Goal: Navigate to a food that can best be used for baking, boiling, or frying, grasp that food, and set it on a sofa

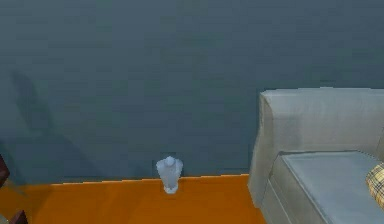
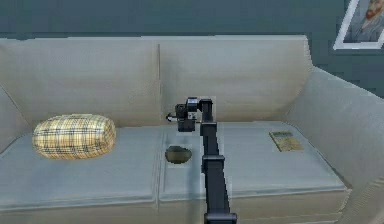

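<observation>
Finding 1: In the arm side view the arm (image 2: 211, 160) reaches out across the sofa (image 2: 250, 70), and the claw (image 2: 180, 117) stands at its far end in front of the backrest, above the seat.

Finding 2: A dark rounded lump (image 2: 178, 154) lies on the seat at the seam between the 2 seat cushions, just left of the arm bar. It sits lower in the picture than the claw and almost directly in line with it. It is oval, with its long axis running left to right. It is too small to identify, but it may be the food, and if so it rests where the task wants it.

Finding 3: Whether the claw's fingers are apart or together cannot be told, nor whether it holds anything. Whether it is over the lump or behind it cannot be told either.

Finding 4: A plaid cushion (image 2: 73, 136) lies well to the left and a flat item (image 2: 283, 140) to the right, both clear of the arm.

Judgement: Any next move depends on that near-vertical alignment of claw and lump.
</observation>
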Controlling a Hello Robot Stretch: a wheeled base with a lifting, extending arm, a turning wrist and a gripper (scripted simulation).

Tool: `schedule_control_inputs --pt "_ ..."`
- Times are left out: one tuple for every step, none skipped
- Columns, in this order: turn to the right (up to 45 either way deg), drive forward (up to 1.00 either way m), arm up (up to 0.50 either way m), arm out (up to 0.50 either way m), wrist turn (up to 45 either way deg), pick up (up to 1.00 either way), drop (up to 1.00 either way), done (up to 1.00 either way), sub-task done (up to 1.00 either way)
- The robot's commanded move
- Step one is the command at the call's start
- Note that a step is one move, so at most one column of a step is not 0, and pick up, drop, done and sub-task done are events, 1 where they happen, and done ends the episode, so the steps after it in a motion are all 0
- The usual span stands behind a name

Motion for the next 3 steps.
schedule_control_inputs --pt "0.0 0.0 0.1 0.0 0.0 0.0 0.0 0.0 0.0" --pt "0.0 0.0 0.0 -0.08 0.0 0.0 0.0 0.0 0.0" --pt "0.0 0.0 0.0 0.0 0.0 0.0 0.0 1.0 0.0"
